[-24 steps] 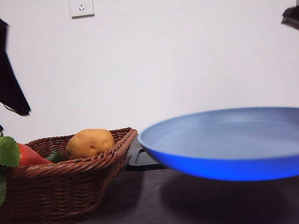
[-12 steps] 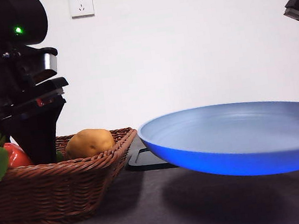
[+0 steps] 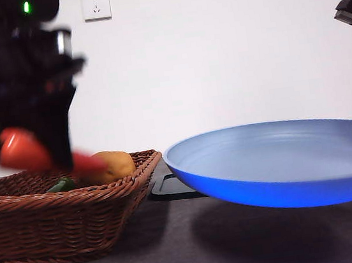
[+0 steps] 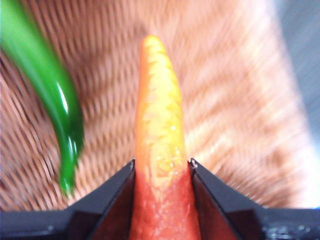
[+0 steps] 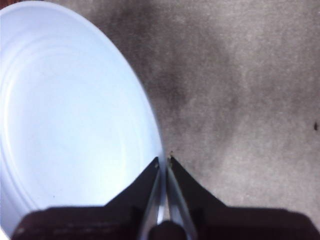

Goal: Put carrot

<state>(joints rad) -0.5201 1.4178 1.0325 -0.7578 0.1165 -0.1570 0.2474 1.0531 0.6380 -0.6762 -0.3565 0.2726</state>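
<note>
At the left of the front view, the left tool [image 4: 161,167] is clamped on the carrot [image 3: 24,150], held above the basket [image 3: 78,220]. Still to do, seemingly: placing it on the blue plate [image 3: 283,163], whose rim the right tool [image 5: 163,162] pinches and holds off the bench [image 3: 178,253].

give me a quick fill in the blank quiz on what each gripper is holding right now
1. The left gripper is shut on the ____.
2. The right gripper grips the rim of the blue ____, holding it above the table.
3. The carrot hangs above the wicker ____.
4. Inside the basket lies a yellow-brown ____.

Missing words: carrot; plate; basket; potato
</note>
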